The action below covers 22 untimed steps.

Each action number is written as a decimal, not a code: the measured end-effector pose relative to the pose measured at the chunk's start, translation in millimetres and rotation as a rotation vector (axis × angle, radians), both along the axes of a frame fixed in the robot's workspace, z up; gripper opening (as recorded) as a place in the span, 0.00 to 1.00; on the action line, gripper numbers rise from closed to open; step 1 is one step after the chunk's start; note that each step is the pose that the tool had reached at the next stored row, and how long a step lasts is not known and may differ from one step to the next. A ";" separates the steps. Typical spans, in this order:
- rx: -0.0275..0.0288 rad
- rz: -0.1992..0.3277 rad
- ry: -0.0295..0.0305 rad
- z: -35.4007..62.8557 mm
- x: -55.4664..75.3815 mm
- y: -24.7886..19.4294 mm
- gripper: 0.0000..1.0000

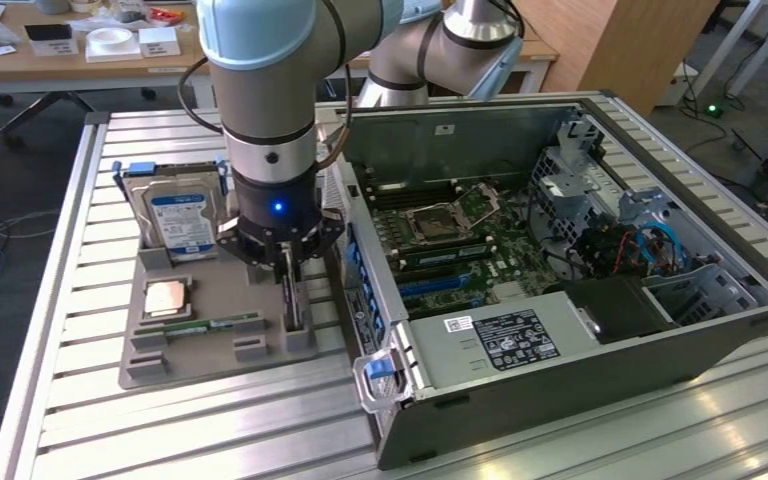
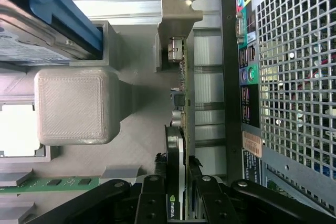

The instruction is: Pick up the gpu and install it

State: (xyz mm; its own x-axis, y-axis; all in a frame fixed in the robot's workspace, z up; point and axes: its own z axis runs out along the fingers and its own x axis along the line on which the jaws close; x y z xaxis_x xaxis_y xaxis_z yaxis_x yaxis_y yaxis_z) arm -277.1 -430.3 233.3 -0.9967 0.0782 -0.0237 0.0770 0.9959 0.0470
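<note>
The gpu [image 2: 181, 93] stands on edge in a slot of the grey holder tray [image 2: 142, 145], its silver end bracket [image 2: 181, 9] at the far end and its black cooler [image 2: 175, 150] nearest the wrist. My gripper [image 2: 176, 169] straddles the cooler end from above, one finger [image 2: 156, 182] pressed on each side, shut on the card. In the exterior view the gripper [image 1: 289, 285] points straight down onto the gpu [image 1: 295, 312] at the tray's edge beside the open computer case [image 1: 558, 340]. The card still sits in its slot.
On the same tray [image 1: 211, 352] stand a hard drive [image 1: 181, 220] in a blue frame, a copper-topped chip [image 1: 168, 298] and a green memory stick [image 1: 211, 325]. The case lies open with its motherboard and blue slots [image 1: 438, 285] exposed; its rear panel [image 2: 283, 77] is close beside the gpu.
</note>
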 end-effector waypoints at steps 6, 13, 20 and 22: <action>-0.0001 0.006 0.0000 0.0 -0.1 0.0 0.27; 0.0001 0.022 0.0000 0.0 -0.1 0.0 0.27; 0.0003 0.022 -0.0003 0.4 -0.1 0.0 0.27; 0.0001 0.022 0.0000 3.3 -0.1 0.0 0.27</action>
